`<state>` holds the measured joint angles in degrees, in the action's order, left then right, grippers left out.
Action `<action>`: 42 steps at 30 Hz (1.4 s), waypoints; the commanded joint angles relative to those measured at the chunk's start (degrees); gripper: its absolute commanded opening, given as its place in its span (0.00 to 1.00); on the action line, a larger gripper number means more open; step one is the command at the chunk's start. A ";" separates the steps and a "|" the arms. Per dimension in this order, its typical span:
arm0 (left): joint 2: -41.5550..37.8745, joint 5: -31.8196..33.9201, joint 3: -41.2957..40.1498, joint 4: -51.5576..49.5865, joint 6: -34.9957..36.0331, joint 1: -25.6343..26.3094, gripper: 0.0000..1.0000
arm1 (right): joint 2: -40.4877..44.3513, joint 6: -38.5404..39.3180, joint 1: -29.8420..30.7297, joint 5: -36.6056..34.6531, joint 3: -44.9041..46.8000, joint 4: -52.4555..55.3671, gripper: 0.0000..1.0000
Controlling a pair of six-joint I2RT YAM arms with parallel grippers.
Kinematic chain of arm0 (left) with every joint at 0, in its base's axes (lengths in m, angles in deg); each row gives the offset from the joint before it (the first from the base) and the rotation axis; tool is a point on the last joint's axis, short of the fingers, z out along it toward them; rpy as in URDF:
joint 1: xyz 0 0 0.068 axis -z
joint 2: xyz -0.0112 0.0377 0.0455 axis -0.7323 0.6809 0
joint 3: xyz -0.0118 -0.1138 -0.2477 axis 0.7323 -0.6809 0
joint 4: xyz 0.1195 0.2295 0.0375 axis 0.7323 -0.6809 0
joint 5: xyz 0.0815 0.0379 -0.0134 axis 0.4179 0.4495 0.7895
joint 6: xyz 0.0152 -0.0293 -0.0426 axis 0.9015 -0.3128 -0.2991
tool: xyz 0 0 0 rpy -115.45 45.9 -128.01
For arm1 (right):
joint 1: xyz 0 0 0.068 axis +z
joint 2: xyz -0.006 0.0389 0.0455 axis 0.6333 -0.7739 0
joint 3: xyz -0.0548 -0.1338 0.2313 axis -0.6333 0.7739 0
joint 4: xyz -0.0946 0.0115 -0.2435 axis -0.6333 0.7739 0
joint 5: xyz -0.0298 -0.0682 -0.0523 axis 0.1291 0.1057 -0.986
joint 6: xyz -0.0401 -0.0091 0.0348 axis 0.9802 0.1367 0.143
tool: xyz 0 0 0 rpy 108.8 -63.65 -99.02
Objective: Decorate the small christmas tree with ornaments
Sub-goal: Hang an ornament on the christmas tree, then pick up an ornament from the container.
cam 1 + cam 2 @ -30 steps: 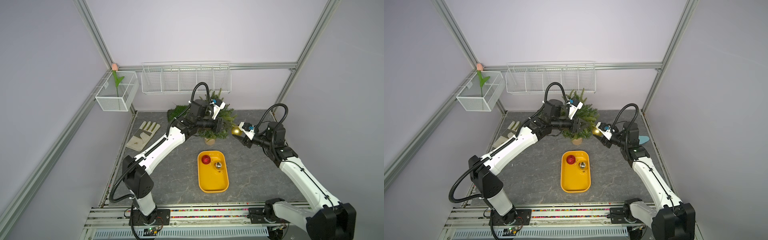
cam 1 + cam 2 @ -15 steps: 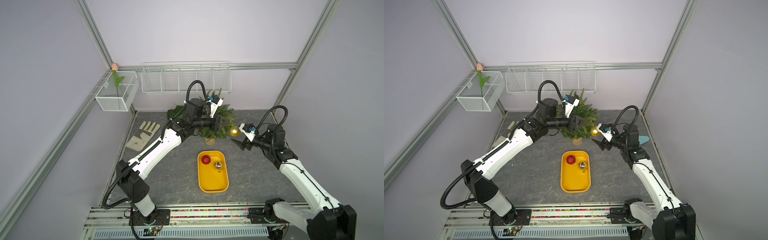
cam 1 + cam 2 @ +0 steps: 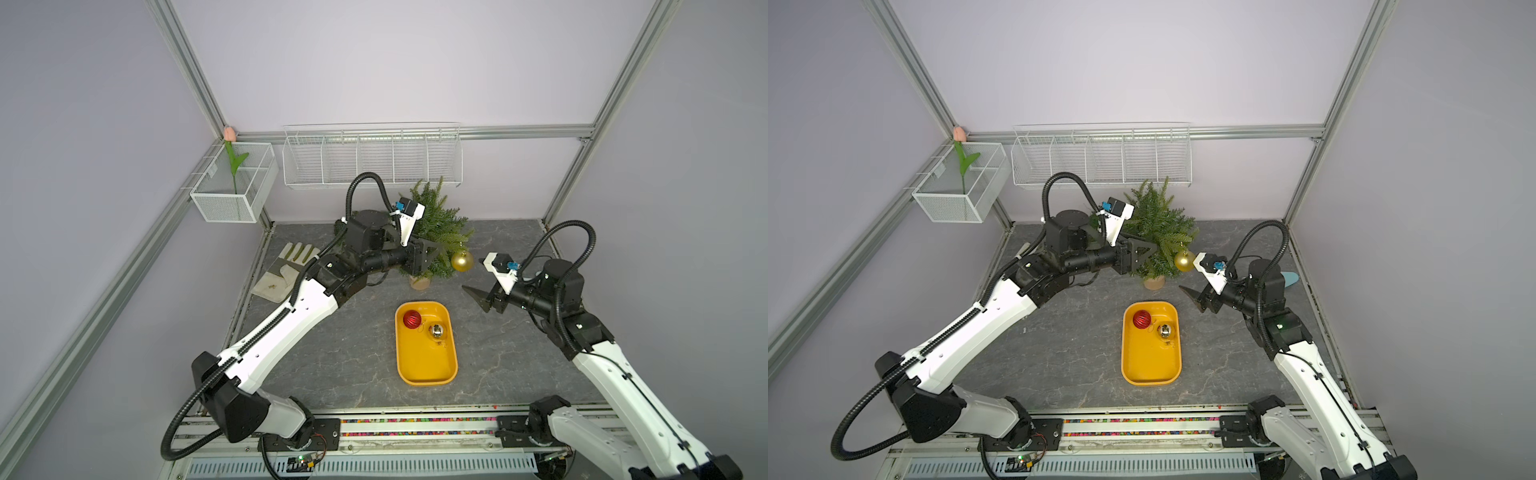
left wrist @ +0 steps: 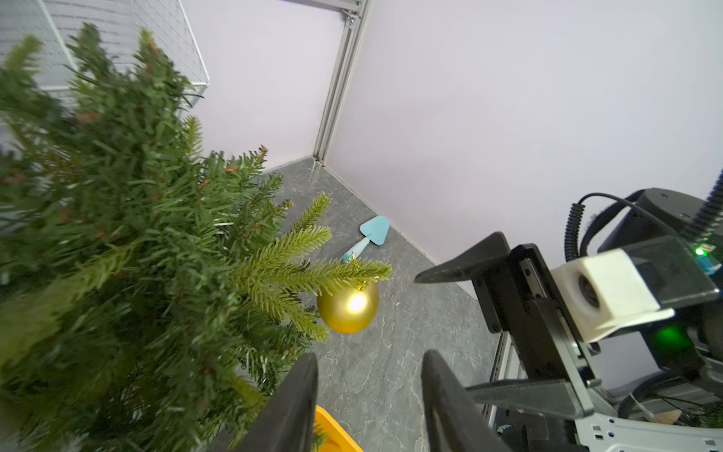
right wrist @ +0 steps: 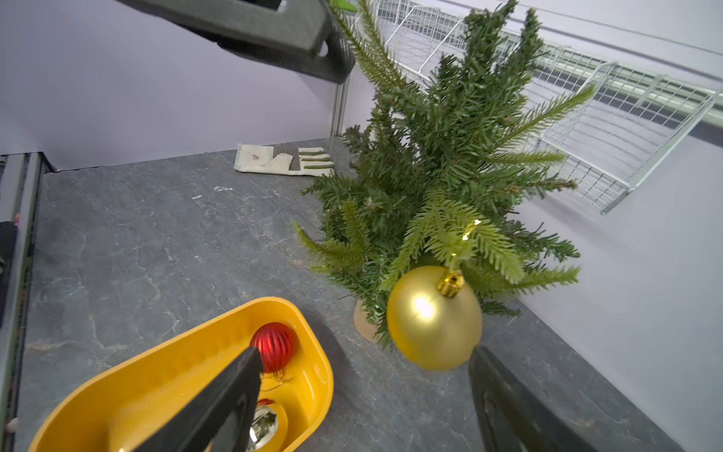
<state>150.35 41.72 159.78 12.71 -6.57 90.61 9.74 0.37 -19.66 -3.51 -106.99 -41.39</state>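
While one gold bauble (image 3: pixel 461 261) hangs on tree (image 3: pixel 437 222), two baubles (image 3: pixel 412 319) (image 3: pixel 436 331) lie in tray (image 3: pixel 424 363).

No legible text, labels or numbers anywhere, small mark on glove (image 5: pixel 283 161) — unreadable

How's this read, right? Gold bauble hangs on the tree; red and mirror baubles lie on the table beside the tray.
One slip: the red bauble and mirror bauble lie inside the tray, not beside it, as both top views show. The gold bauble does hang on the tree.
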 commanded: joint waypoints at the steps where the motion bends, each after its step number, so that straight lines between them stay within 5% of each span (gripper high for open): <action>1: -2.72 6.56 -2.90 -2.88 2.40 1.42 0.43 | 1.52 -5.15 4.38 -5.60 0.69 7.23 0.83; 7: -7.51 14.92 -11.92 -5.39 7.25 9.35 0.44 | 3.19 -14.80 8.40 -15.18 2.55 10.72 0.80; 14: -9.47 15.25 -25.60 1.81 -5.09 10.95 0.42 | 6.29 -23.13 6.99 -31.95 3.70 13.72 0.77; 19: -5.86 15.08 -30.19 5.05 -16.56 11.65 0.44 | 9.74 -25.40 4.97 -33.15 5.27 13.20 0.74; 29: 8.44 21.04 -22.87 0.26 -32.58 17.50 0.54 | 12.71 -23.48 3.57 -31.51 6.83 13.03 0.73; 42: 20.59 25.51 -15.60 -2.74 -40.32 18.17 0.59 | 13.85 -23.06 3.05 -26.46 6.74 12.59 0.73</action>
<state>169.08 64.93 141.94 12.40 -43.42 108.40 22.77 -23.13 -16.34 -31.95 -101.13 -28.41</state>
